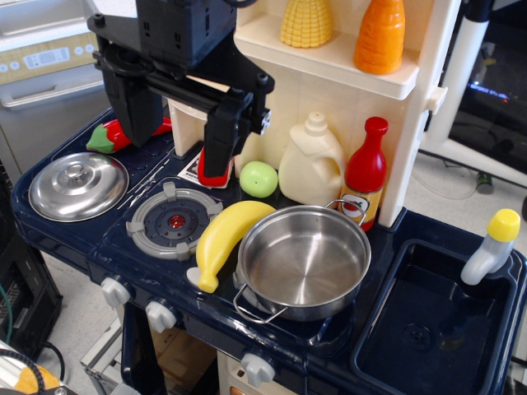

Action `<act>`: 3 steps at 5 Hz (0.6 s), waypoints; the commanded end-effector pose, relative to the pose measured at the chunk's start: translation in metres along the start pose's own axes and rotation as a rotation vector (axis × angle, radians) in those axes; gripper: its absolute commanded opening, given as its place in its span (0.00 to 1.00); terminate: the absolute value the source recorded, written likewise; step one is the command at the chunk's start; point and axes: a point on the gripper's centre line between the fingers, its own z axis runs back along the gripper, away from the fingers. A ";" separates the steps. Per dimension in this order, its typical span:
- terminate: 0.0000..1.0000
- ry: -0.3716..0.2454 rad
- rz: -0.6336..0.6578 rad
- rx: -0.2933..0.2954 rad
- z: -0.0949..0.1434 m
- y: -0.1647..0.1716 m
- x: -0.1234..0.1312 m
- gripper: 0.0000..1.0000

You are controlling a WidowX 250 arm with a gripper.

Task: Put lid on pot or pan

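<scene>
The shiny domed steel lid with a small centre knob lies flat on the left end of the dark blue toy stove top. The shallow steel pot with two wire loop handles stands uncovered and empty on the right front burner. My black gripper hangs above the back of the stove, between lid and pot, well above both. Its two wide fingers stand apart with nothing between them.
A yellow banana lies against the pot's left side. A grey burner ring with a red centre sits between lid and banana. A green ball, cream jug, red bottle and red pepper line the back. A sink is at the right.
</scene>
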 end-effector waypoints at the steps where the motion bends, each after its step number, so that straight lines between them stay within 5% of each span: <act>1: 0.00 0.000 0.000 0.000 0.000 0.000 0.000 1.00; 2: 0.00 -0.083 -0.144 0.090 -0.021 0.046 0.024 1.00; 3: 0.00 -0.166 -0.189 0.106 -0.052 0.089 0.064 1.00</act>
